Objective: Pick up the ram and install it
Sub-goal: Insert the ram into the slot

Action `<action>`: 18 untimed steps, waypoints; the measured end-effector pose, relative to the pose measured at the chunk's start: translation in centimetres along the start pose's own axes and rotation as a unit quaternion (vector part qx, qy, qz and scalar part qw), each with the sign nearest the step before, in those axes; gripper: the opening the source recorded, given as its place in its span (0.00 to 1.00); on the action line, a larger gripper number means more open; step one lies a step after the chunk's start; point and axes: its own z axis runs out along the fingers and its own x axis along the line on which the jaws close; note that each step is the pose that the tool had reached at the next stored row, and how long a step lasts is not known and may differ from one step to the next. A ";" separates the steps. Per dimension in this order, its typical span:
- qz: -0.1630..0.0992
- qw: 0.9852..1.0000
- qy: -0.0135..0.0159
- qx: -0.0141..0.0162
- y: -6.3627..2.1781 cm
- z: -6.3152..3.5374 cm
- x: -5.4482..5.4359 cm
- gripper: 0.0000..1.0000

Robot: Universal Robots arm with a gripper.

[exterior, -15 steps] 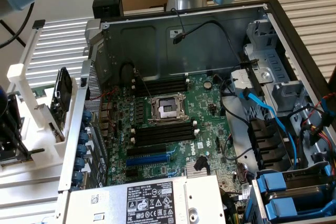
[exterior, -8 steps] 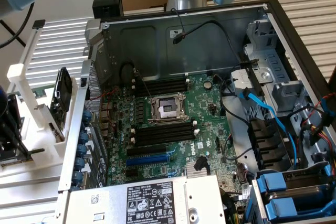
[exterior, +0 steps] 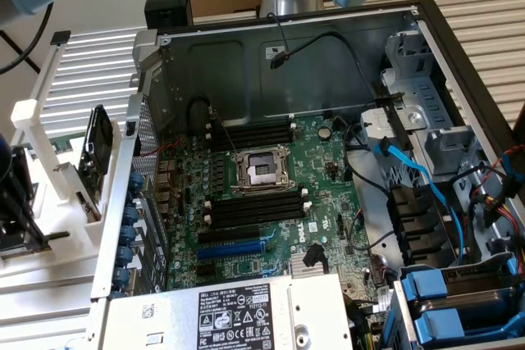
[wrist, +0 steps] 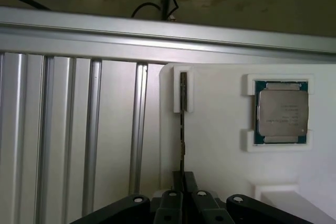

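The black two-fingered gripper (wrist: 182, 184) looks pinched onto the thin green ram stick (wrist: 182, 129), which stands edge-on in the white plastic holder (wrist: 220, 145) beside the square silver processor chip (wrist: 282, 113). This is the pick-up step, and freeing the stick probably calls for a straight, unskewed pull out of its slot.

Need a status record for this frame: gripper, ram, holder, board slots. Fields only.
gripper: at the white holder, lined up with the near end of the ram
ram: on edge in the holder, far end in its bracket
processor chip: in its own holder pocket, apart from the ram
memory slots: black, either side of the CPU socket, no green stick visible in them
task state: ram not yet installed
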 end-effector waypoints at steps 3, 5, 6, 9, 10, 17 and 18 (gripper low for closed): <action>0.000 1.000 0.000 0.000 0.00 -0.19 0.0 0.13; 0.000 1.000 0.000 0.000 0.00 -0.36 0.0 0.13; 0.000 1.000 0.000 0.000 0.00 -0.45 0.0 0.13; 0.000 1.000 -0.001 0.000 -0.02 -1.47 -0.1 0.13; 0.000 1.000 -0.001 0.000 -0.03 -1.93 -0.1 0.13; 0.000 1.000 -0.001 0.000 -0.07 -4.28 -0.3 0.13; 0.000 1.000 -0.001 0.000 -0.07 -4.66 -0.3 0.13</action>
